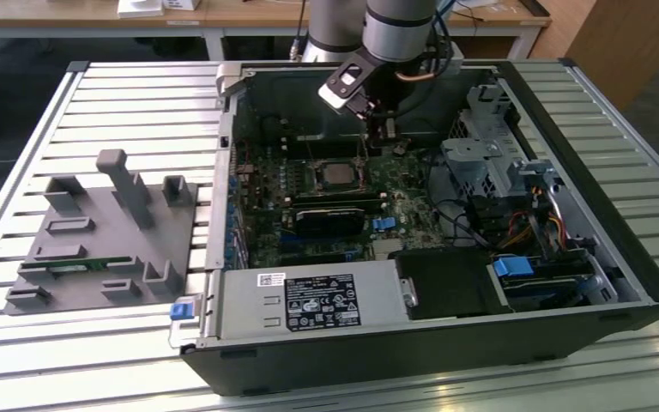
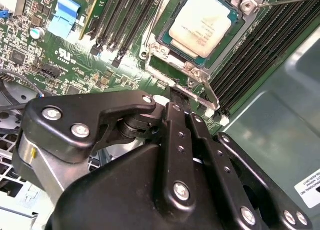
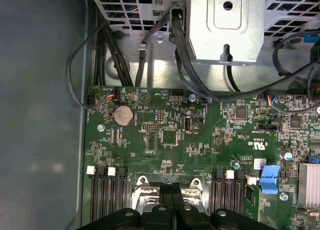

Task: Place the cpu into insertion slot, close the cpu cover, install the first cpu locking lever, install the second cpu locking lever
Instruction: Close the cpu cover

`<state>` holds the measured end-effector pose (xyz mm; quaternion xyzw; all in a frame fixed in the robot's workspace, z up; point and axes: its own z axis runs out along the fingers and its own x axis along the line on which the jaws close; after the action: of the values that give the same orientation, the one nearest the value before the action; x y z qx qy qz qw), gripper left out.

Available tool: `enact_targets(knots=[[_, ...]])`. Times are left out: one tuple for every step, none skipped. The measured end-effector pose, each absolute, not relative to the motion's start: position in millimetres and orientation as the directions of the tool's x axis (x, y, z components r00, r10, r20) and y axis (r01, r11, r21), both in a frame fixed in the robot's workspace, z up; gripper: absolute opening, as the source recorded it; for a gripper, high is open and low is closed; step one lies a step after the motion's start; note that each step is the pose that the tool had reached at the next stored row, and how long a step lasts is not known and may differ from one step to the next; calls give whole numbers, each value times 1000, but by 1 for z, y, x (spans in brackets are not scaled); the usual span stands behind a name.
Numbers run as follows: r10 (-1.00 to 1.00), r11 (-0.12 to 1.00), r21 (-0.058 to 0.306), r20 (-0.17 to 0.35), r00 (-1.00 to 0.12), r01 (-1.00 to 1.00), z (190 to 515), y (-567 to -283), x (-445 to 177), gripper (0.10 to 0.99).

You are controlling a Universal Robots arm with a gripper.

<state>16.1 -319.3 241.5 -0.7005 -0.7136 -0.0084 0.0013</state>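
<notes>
While the cpu [image 2: 205, 22] sat in the slot [image 2: 238, 22] with the cover [image 2: 172, 61] still open beside it, the end effector [image 2: 177, 96], fingers pressed together and pinching nothing visible, hovered just beside the cover's edge, at about one o'clock of the slot in the exterior view. Doing this well probably meant pushing slowly and squarely, clear of the cpu and memory slots [image 2: 125, 24].

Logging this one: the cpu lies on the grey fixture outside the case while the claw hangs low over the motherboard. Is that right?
Not quite. The cpu is not on the grey fixture; the second wrist view shows it seated in the insertion slot. The claw does hang low over the motherboard.
</notes>
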Motion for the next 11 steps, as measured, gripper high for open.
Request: enact_targets(knots=[[1000, 19, 10, 14, -19, 1000, 241, -319, 16, 106], [1000, 19, 10, 14, -19, 1000, 241, -319, 15, 106], [1000, 19, 10, 14, -19, 1000, 241, -319, 14, 106], [1000, 19, 10, 14, -19, 1000, 241, -319, 14, 106], [1000, 19, 10, 14, -19, 1000, 241, -319, 13, 106], [1000, 19, 10, 14, -19, 1000, 241, -319, 12, 106], [1000, 19, 10, 14, -19, 1000, 240, -319, 12, 106], [1000, 19, 10, 14, -19, 1000, 240, -319, 11, 106], [1000, 19, 10, 14, -19, 1000, 239, -319, 11, 106], [1000, 19, 10, 14, -19, 1000, 239, -319, 10, 106], [1000, 19, 10, 14, -19, 1000, 238, -319, 10, 106]])
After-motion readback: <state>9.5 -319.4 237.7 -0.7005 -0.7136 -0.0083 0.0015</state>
